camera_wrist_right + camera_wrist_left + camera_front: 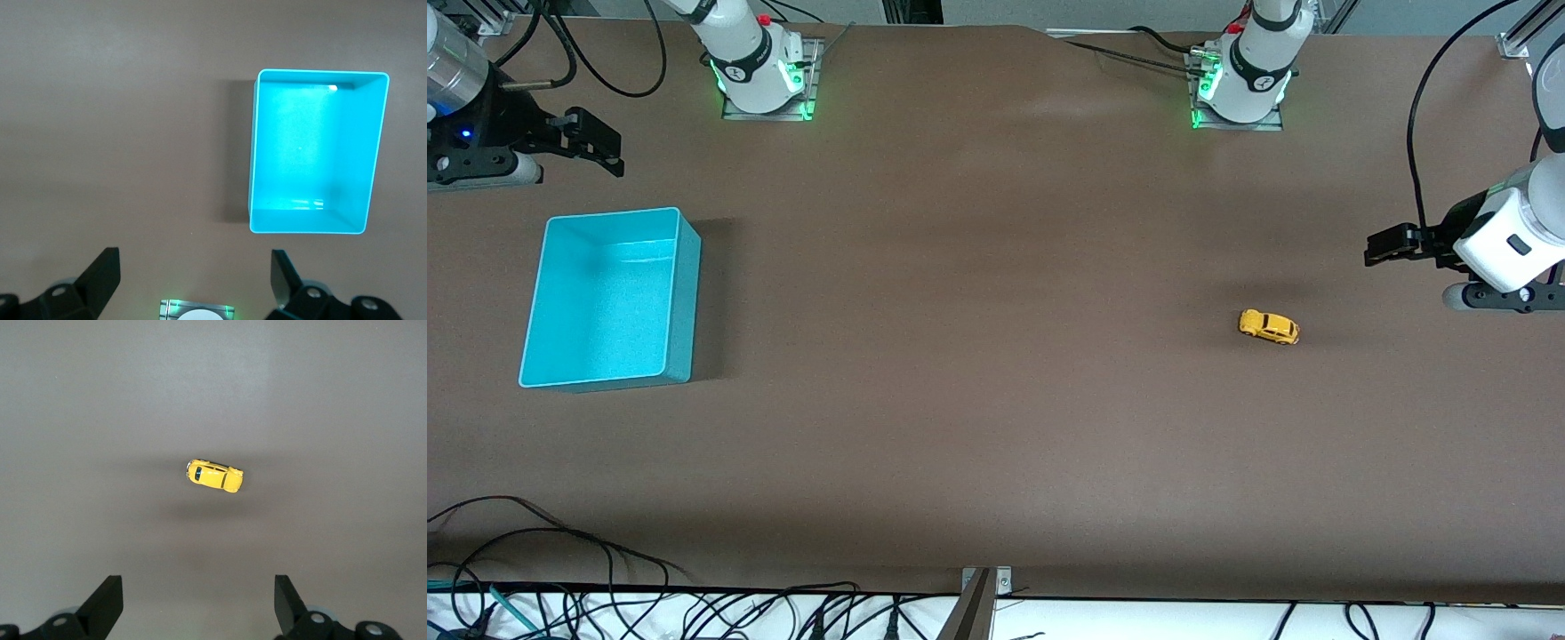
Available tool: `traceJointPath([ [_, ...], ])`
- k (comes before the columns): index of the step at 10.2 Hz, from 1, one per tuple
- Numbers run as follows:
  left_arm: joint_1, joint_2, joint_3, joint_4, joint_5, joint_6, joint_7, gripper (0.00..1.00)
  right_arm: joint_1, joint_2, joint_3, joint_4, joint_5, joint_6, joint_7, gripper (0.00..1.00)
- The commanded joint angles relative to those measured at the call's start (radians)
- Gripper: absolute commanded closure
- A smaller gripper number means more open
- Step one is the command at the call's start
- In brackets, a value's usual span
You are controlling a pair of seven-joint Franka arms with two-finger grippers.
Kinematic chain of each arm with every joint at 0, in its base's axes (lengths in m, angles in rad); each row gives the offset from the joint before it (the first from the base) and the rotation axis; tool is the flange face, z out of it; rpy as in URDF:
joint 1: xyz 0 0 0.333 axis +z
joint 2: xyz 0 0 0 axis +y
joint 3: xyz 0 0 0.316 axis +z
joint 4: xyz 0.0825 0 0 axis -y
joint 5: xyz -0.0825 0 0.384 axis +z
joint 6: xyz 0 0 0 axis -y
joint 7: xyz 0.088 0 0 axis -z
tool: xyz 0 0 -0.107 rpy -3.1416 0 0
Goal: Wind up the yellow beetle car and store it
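Observation:
The yellow beetle car [1268,326] stands on its wheels on the brown table, toward the left arm's end. My left gripper [1373,249] hangs open in the air beside the car, closer to that end of the table, with nothing between its fingers. In the left wrist view the car [215,475] lies well ahead of the open left gripper [198,587]. My right gripper [615,149] hovers open and empty near the turquoise bin [605,302]. The right wrist view shows the bin [310,153] empty, off to one side of the right gripper [193,259].
The two arm bases [763,71] [1240,84] stand along the table's edge farthest from the front camera. Loose cables [560,569] and a metal bracket [983,591] lie at the edge nearest that camera. The right arm's base plate [197,310] shows between the right fingers.

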Motion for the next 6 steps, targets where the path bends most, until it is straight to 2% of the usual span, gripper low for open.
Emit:
traceJointPath([
  [1,0.003,0.0,0.001,-0.005,-0.006,-0.016,-0.003,0.0,0.004,0.006,-0.007,0.025,-0.004,-0.018,-0.021,0.0],
  [6,0.003,0.0,0.001,-0.015,-0.016,-0.022,-0.038,0.0,0.004,0.001,-0.038,0.031,-0.016,-0.034,-0.023,0.0],
])
